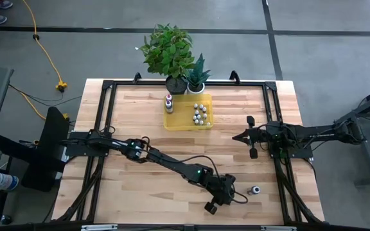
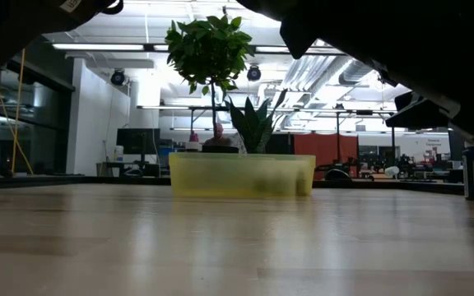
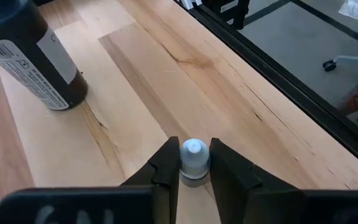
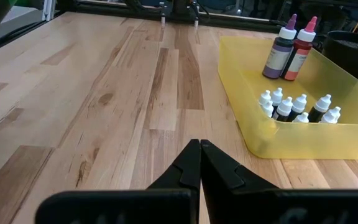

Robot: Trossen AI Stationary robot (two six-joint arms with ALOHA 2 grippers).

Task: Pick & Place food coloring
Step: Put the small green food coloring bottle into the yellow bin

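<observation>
Left wrist view: left gripper (image 3: 194,163) fingers flanking white-capped bottle (image 3: 194,155), arm outstretched.

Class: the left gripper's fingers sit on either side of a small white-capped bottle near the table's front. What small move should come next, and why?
Probably finish closing the left gripper on the white-capped bottle, then lift straight up. The fingers already flank its cap, the bottle stands on the table, and the yellow tray holding the other bottles lies farther back.
</observation>
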